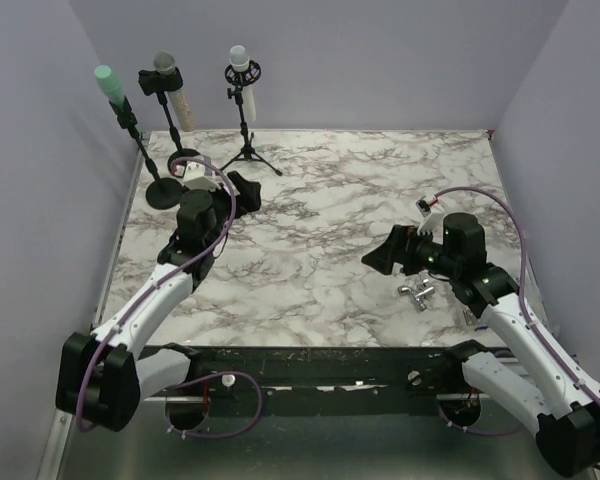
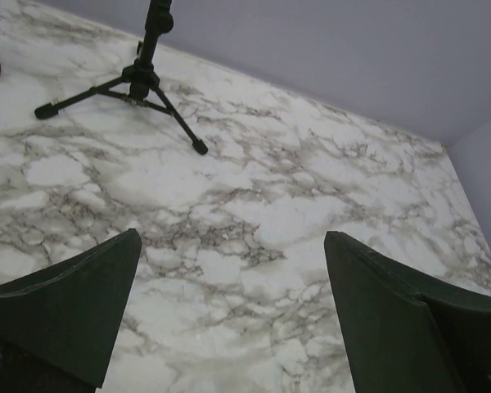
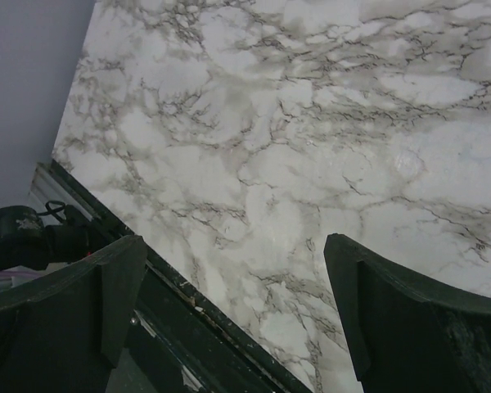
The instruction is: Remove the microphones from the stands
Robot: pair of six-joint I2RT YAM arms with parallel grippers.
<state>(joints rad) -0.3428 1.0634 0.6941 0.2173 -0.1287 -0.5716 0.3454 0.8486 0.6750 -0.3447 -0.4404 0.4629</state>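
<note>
Three microphones stand on stands at the table's back left. A green-headed one (image 1: 107, 82) is on a round-base stand (image 1: 164, 193). A grey-headed one (image 1: 163, 66) is beside it. A white one (image 1: 240, 60) sits in a shock mount on a black tripod stand (image 1: 248, 150). The tripod's legs also show in the left wrist view (image 2: 139, 80). My left gripper (image 1: 244, 190) is open and empty, in front of the stands, its jaws over bare marble (image 2: 233, 239). My right gripper (image 1: 378, 254) is open and empty, mid-right, pointing left over bare marble.
A small metal fitting (image 1: 420, 292) lies on the marble under my right arm. Purple walls close in the back and both sides. The table's black front rail (image 3: 229, 336) and the left arm's base (image 3: 16, 239) show in the right wrist view.
</note>
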